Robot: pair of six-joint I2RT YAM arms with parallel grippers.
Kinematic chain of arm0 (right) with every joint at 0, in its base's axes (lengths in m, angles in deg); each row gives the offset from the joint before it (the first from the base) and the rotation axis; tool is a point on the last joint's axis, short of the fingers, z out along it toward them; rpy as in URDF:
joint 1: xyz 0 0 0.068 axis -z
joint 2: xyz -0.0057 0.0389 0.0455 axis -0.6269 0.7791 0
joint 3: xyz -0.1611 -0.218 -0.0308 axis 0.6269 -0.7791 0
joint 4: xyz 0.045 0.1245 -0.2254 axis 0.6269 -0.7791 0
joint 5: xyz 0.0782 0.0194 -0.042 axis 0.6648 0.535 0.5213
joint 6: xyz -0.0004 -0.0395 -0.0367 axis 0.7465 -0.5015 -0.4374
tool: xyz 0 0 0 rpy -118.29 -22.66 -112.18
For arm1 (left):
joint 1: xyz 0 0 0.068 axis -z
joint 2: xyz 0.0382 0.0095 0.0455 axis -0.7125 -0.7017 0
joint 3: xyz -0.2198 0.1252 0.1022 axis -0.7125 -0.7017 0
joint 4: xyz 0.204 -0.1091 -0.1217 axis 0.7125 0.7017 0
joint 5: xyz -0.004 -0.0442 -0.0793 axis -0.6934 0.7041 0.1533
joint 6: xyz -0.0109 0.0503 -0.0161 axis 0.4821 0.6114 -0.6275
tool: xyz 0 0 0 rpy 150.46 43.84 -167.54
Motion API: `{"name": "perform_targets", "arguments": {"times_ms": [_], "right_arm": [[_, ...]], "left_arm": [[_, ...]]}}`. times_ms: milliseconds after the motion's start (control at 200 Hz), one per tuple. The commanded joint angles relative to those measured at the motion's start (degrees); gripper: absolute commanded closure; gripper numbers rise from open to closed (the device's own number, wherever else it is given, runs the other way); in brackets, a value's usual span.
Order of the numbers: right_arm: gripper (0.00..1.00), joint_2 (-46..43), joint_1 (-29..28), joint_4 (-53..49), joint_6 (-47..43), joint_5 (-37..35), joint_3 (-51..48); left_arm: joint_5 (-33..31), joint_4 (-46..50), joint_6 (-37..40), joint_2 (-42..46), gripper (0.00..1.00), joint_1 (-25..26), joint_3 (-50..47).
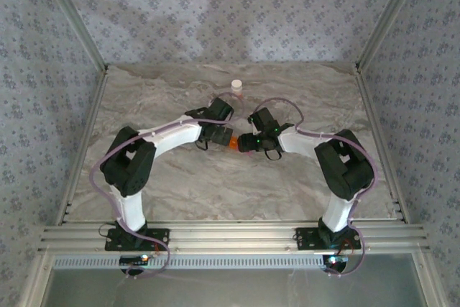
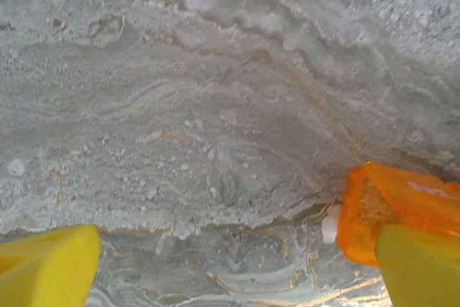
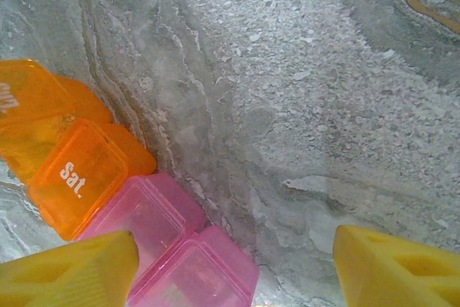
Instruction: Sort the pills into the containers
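My left jaws stand wide apart and hold nothing. One yellow fingertip [image 2: 420,267] overlaps the orange end of the containers [image 2: 395,203]; I cannot tell whether it touches. My right jaws are apart and empty too, with the containers [image 3: 79,177] lying by one fingertip [image 3: 68,271]: orange compartments, then pink, one lid marked "Sat.". From above, the containers [image 1: 231,143] rest mid-worktop [image 1: 215,185], between my two arms' tips. A white-capped bottle [image 1: 236,89] stands upright on the far side, apart from them.
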Motion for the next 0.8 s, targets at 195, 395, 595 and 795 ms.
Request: {"name": "perform_targets", "arguments": {"times_ms": [195, 395, 595, 795], "right_arm": [[0.26, 4.7, -1.2, -4.4, -1.4, -1.8, -1.0], [0.26, 4.6, -1.5, -4.4, -1.1, -2.3, -1.6], [0.26, 4.4, -1.8, -4.7, -1.1, -2.5, -1.7], [0.26, 4.1, -1.9, -5.0, -0.9, -2.5, -1.6]], "left_arm": [[0.6, 1.8, 2.3, -3.7, 0.02, -1.2, 5.7], [1.0, 2.0, 2.6, -6.5, 0.02, -2.1, 7.8], [1.5, 2.0, 2.7, -8.9, 0.02, -2.8, 9.3], [2.5, 1.8, 2.1, -8.9, 0.02, -2.9, 8.9]]}}
